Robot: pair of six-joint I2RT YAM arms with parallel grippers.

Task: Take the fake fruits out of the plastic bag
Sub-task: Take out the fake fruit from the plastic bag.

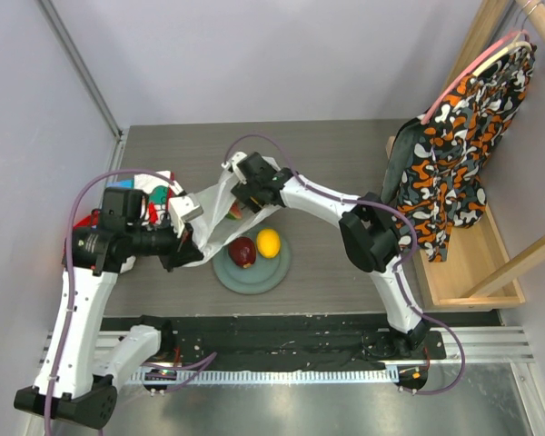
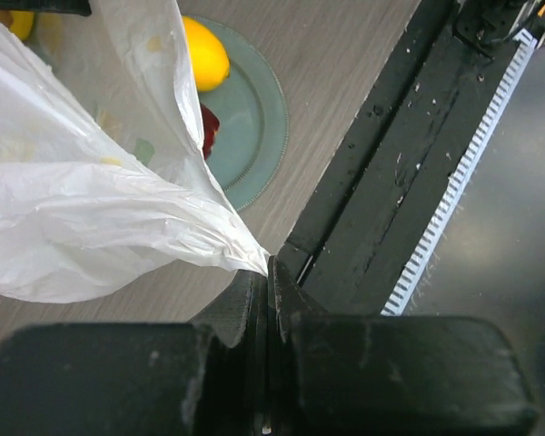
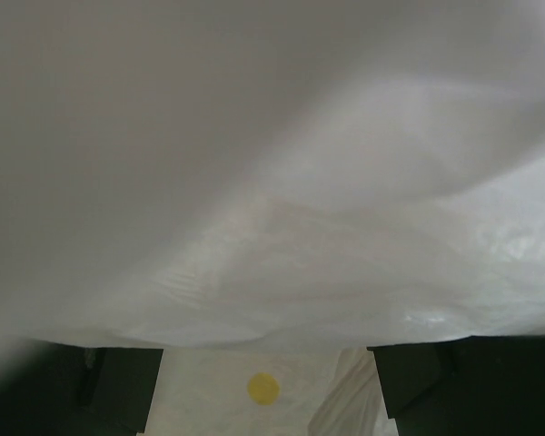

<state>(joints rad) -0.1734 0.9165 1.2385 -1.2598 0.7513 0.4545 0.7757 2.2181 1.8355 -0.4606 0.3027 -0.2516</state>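
Observation:
The plastic bag (image 1: 211,221) hangs stretched between my two grippers, above the left edge of a grey-green plate (image 1: 277,271). A dark red apple (image 1: 243,252) and a yellow lemon (image 1: 269,242) lie on the plate. My left gripper (image 1: 187,251) is shut on a twisted corner of the bag (image 2: 91,218); its view also shows the lemon (image 2: 204,53), the apple (image 2: 209,129) and the plate (image 2: 254,118). My right gripper (image 1: 240,202) is open at the bag's upper end. Bag film (image 3: 272,182) fills its view, with a small yellow spot (image 3: 263,388) between its fingers (image 3: 118,386). A red-green piece (image 1: 233,213) shows plainly in the bag's open mouth.
A colourful cloth (image 1: 154,186) lies at the far left behind the left arm. A patterned garment (image 1: 459,136) hangs on a wooden rack (image 1: 472,263) at the right. A black rail (image 1: 282,327) runs along the table's near edge.

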